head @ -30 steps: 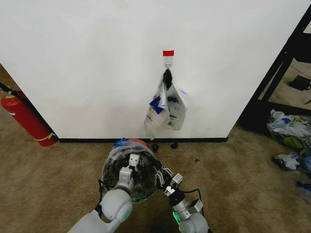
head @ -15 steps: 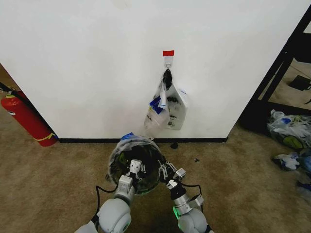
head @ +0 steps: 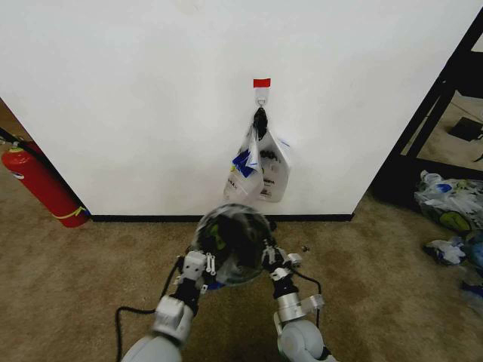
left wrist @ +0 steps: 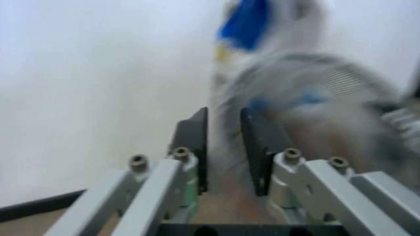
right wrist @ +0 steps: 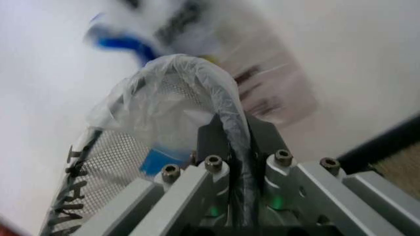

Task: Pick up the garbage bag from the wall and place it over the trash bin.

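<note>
The garbage bag (head: 224,224) is stretched as a see-through film over the black mesh trash bin (head: 240,260), low in front of the white wall (head: 136,113). My left gripper (head: 198,265) is opening by the bin's left side, its fingers a little apart with nothing between them. On the right side, my right gripper (head: 275,262) is shut on a fold of the bag (right wrist: 231,123) at the mesh rim (right wrist: 111,152). The bin looks raised and tilted between the two arms.
A bunch of printed bags (head: 259,170) hangs from the hook under red tape (head: 261,82), just behind the bin. A red fire extinguisher (head: 41,185) leans at the left. A black shelf frame (head: 441,105) and stuffed clear bags (head: 449,205) lie to the right.
Both arms have reached forward, carrying the bagged bin away from me toward the wall and a little to the right. The hanging bunch of bags has not moved.
</note>
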Motion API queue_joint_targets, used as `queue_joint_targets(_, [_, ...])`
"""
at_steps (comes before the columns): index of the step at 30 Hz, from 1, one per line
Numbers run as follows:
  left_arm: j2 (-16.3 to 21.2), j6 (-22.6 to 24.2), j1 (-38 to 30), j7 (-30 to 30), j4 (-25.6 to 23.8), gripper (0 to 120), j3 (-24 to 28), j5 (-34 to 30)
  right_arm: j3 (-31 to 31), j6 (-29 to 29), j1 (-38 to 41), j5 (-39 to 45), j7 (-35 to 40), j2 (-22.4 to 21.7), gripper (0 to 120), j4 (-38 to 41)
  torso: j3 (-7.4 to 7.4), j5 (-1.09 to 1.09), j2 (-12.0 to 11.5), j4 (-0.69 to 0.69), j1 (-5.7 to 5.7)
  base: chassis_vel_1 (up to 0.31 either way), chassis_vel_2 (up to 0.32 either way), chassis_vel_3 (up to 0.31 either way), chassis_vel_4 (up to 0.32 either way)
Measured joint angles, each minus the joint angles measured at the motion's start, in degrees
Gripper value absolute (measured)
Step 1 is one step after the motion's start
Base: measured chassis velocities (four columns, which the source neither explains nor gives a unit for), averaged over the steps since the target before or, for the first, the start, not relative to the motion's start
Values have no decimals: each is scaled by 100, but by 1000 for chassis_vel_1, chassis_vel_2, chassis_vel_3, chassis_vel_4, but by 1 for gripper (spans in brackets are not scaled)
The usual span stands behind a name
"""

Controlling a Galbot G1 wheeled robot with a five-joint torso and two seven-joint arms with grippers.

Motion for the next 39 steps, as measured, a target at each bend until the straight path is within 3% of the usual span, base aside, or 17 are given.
queue_joint_targets(5, [-24,44,-2,-389,708,47,45,289,30,-199,-35,705,500,25,1,470,0,-1,0,-2,0,0,0,0,0])
queue_joint_targets(7, [-45,64,20,-386,780,48,130,270,28,-224,-53,771,557,30,1,537,0,-1,0,-1,0,0,0,0,0])
queue_joint_targets(12, [-323,-1,-158,-201,1187,70,401,281,-10,-384,-209,972,736,23,1,952,0,-2,0,-2,0,0,0,0,0])
queue_joint_targets(15, [-371,-1,-259,-159,1272,77,421,280,-27,-395,-270,980,740,14,1,1040,0,-1,0,-2,0,0,0,0,0])
queue_joint_targets(20, [-397,-23,-598,-140,1623,97,325,400,-72,-407,-424,1000,736,3,1,1208,0,-1,0,-2,0,0,0,0,0])
queue_joint_targets(32, [-452,-79,-940,-135,2219,100,370,397,-164,-522,-595,1169,907,27,1,1640,1,-1,0,-1,0,0,0,0,0])
queue_joint_targets(39, [-449,-281,-934,-16,2119,100,400,378,-116,-523,-588,1104,949,45,1,1568,1,-1,0,-2,0,0,0,0,0])
